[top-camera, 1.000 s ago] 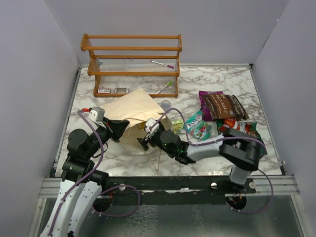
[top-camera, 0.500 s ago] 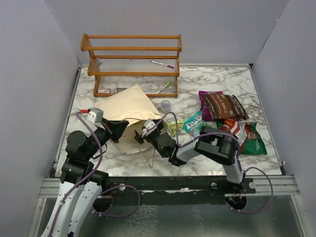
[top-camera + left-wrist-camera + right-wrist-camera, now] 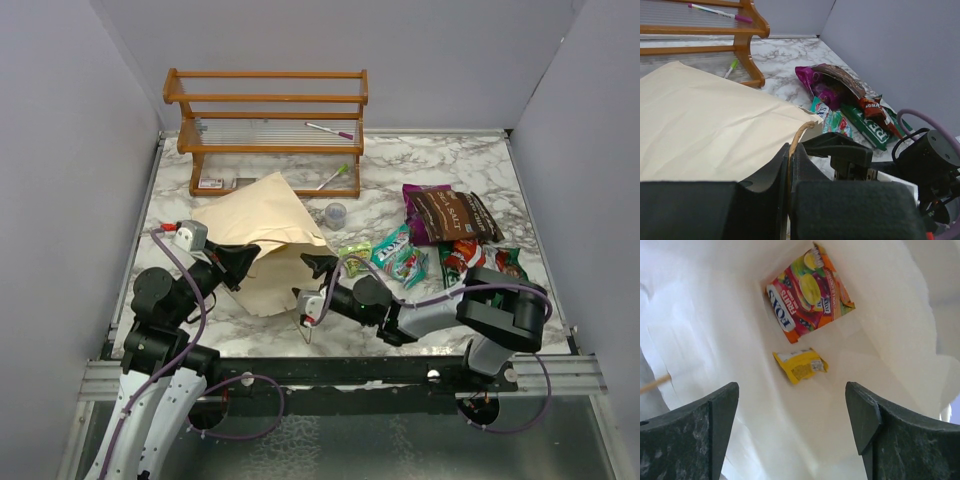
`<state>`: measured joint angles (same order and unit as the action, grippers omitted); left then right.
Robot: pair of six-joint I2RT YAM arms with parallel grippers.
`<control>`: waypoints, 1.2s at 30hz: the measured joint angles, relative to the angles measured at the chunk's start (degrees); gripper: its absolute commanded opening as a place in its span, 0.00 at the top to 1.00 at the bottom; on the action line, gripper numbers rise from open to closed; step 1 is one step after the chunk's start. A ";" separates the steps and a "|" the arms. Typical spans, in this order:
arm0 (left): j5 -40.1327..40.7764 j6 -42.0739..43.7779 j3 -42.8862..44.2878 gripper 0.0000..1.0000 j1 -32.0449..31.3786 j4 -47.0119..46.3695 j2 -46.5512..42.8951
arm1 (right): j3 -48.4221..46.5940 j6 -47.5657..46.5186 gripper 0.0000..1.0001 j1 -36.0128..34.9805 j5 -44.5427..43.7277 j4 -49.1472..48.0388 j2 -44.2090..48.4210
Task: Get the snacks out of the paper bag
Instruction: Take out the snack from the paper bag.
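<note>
- Paper bag (image 3: 262, 225) lies left of centre on the table (image 3: 440, 160), orange packet (image 3: 810, 290) and yellow packet (image 3: 801, 366) inside.
- Left tool (image 3: 790, 150) pinches its string handle (image 3: 796, 136), fully closed.
- Right tool (image 3: 790, 400) gapes wide, empty, at the bag's mouth.

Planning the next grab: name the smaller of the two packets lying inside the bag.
The plain yellow packet, beside the much larger orange-and-red fruit-print packet.

Lab cell — grey walls (image 3: 80, 150) w/ marble tabletop (image 3: 440, 160).
</note>
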<state>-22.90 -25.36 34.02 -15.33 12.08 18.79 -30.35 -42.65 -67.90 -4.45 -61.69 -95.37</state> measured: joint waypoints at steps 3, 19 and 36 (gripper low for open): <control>-0.02 0.00 0.00 1.00 0.00 0.00 -0.04 | -1.51 -7.82 0.25 0.00 0.31 3.87 -0.70; -0.07 0.00 -0.02 1.00 0.00 0.00 -0.55 | -28.00 -30.95 0.20 1.90 -0.42 25.07 -19.32; -0.11 0.02 0.00 1.00 0.00 -0.02 -1.01 | -41.81 -32.87 0.16 6.08 -0.39 42.32 -26.10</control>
<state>-23.00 -25.34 34.02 -15.33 12.05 17.78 -72.16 -75.53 -61.82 -4.84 -19.38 -121.47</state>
